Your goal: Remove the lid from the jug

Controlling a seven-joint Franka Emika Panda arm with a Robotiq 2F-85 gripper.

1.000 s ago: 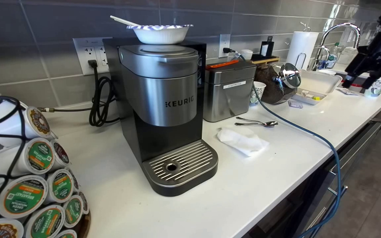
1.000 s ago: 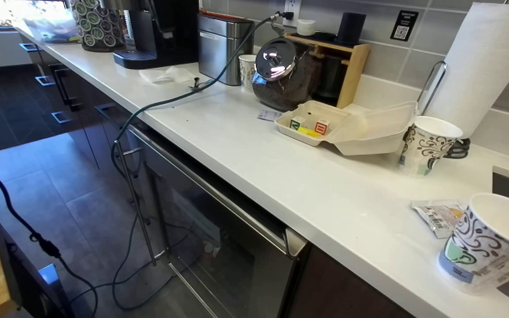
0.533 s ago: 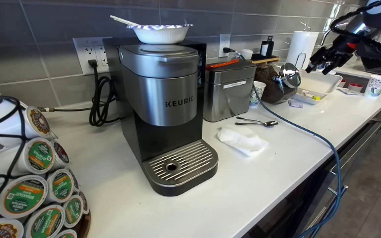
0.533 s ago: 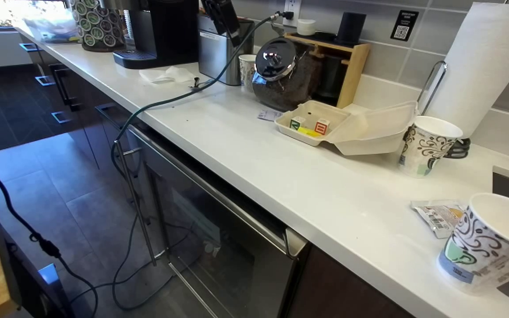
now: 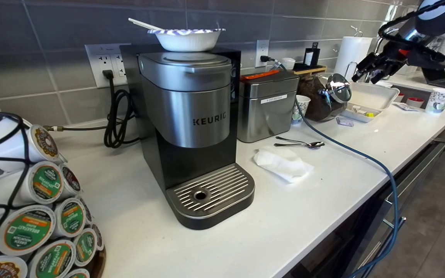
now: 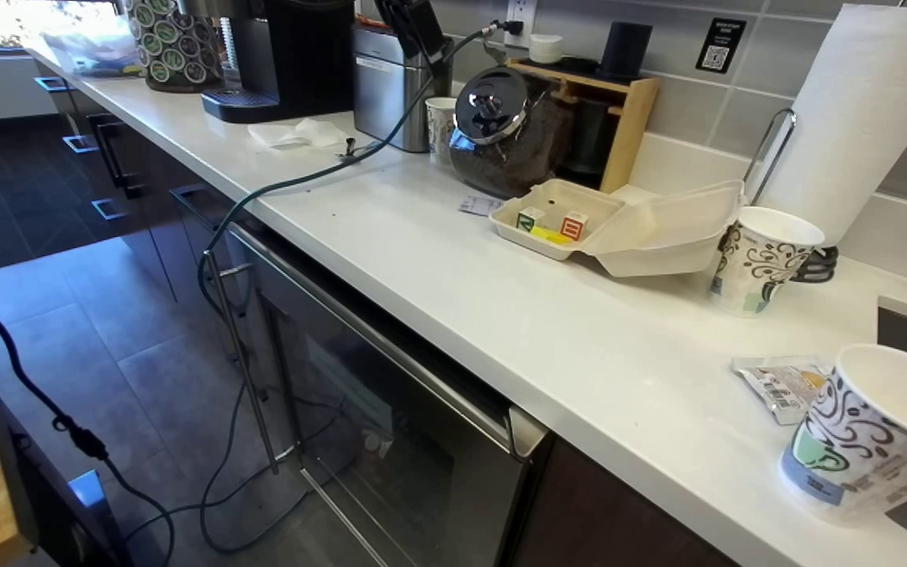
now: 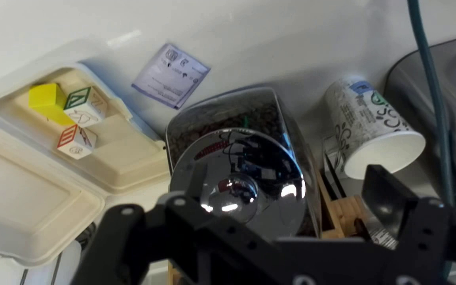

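Note:
The jug is a squat glass jar of dark beans, standing on the counter in both exterior views (image 5: 314, 101) (image 6: 493, 172) and the wrist view (image 7: 259, 113). Its round chrome lid with a knob sits tilted on its slanted mouth (image 5: 339, 88) (image 6: 490, 105) (image 7: 238, 186). My gripper (image 5: 365, 78) is open and empty, raised near the lid; it also shows at the top of an exterior view (image 6: 418, 43). In the wrist view the fingers (image 7: 285, 178) are spread wide, the left one over the lid, the right one beyond its right edge. I see no contact.
A paper cup (image 7: 370, 126) and steel canister (image 6: 390, 98) stand beside the jar. A wooden rack (image 6: 633, 130) is behind it. An open food box (image 6: 658, 236) with blocks lies on the other side. A blue cable (image 5: 361, 152) crosses the counter.
My gripper has swung in from the far side toward the jar and entered the top of an exterior view. In the last half second it shifted slightly further. The jar and lid have not moved.

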